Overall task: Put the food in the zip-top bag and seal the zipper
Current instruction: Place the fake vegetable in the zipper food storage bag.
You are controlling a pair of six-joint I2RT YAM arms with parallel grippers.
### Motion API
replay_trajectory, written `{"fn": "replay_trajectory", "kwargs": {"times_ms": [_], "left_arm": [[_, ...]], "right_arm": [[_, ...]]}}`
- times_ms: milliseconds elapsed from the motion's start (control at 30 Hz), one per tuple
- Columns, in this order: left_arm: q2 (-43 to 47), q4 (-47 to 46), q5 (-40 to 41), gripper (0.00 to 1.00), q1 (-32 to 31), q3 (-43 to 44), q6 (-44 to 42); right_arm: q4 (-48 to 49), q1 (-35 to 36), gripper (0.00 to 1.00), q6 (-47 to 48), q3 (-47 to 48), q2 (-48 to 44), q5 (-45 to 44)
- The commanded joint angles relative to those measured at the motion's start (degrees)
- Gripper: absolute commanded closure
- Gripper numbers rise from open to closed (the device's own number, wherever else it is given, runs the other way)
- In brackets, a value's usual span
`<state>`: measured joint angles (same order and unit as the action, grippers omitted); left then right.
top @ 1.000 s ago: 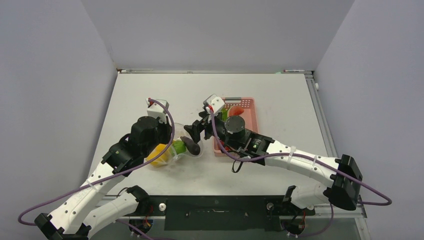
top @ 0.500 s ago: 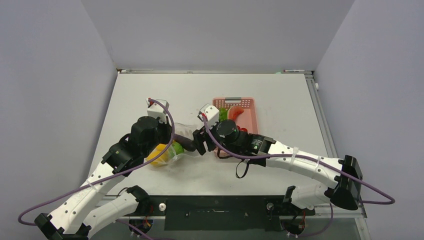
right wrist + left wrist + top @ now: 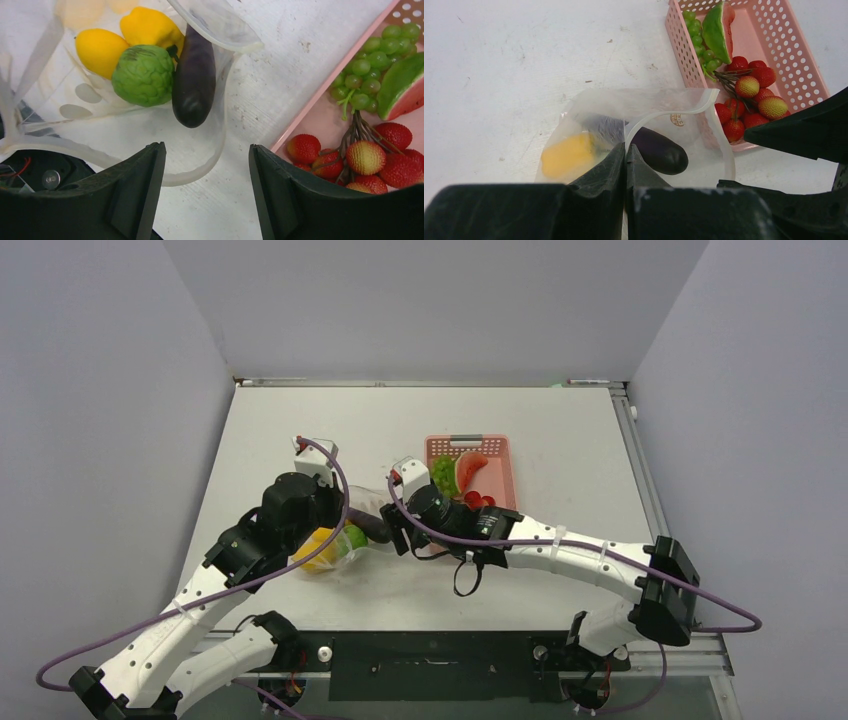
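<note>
1. Hovering right over the mouth of the bag [image 3: 192, 152], the right end effector [image 3: 206, 150] has its fingers apart and nothing between them.
2. The left end effector [image 3: 625, 150] is pressed together, clamped on the bag's rim at the zipper [image 3: 664, 114], propping the mouth open.
3. Deep in the bag sit a pepper [image 3: 150, 27], a yellow fruit [image 3: 100, 50] and a green fruit [image 3: 144, 75]. The eggplant [image 3: 194, 80] lies just inside the mouth.
4. Outside the bag, in the basket [image 3: 679, 45] just beside its mouth, are strawberries [image 3: 302, 148], grapes [image 3: 367, 80] and a watermelon slice [image 3: 400, 90], not yet loaded.
5. Watch that eggplant: it sits shallow, so a bump from the right fingers could roll it out onto the surface [image 3: 524, 60].
6. The film looks thin and slippery. If the left pinch slips, the mouth will likely collapse and block the next piece.
</note>
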<state>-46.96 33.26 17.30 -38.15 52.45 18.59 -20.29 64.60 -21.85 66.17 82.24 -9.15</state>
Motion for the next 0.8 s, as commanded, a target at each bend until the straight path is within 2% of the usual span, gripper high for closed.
{"fn": "replay_trajectory", "kwargs": {"times_ms": [0,167,300,533,667,767], "left_arm": [[0.2,-1.9,-0.4,1.0,0.2,2.5,-0.2],[0.2,-1.9,-0.4,1.0,0.2,2.5,-0.2],[0.4,-1.9,-0.3,1.0,0.2,2.5,-0.2],[0.7,-1.9,-0.2,1.0,0.2,2.5,-0.2],[0.7,-1.8,-0.1,1.0,0.2,2.5,-0.2],[0.7,-1.8,-0.1,1.0,0.1,2.4,-0.2]], "right_arm": [[-0.9,0.4,0.38,-4.7,1.0,0.9,-4.8],[0.6,0.1,0.4,-8.3,-0.3,2.2,-4.7],[3.2,-1.0,0.49,-11.6,-2.2,2.5,-3.8],[7.3,-3.7,0.57,-14.5,-4.2,4.2,0.3],[9.8,-4.6,0.7,-15.2,-4.9,5.4,2.3],[11.3,-5.0,0.86,-15.7,-5.3,5.2,3.3]]}}
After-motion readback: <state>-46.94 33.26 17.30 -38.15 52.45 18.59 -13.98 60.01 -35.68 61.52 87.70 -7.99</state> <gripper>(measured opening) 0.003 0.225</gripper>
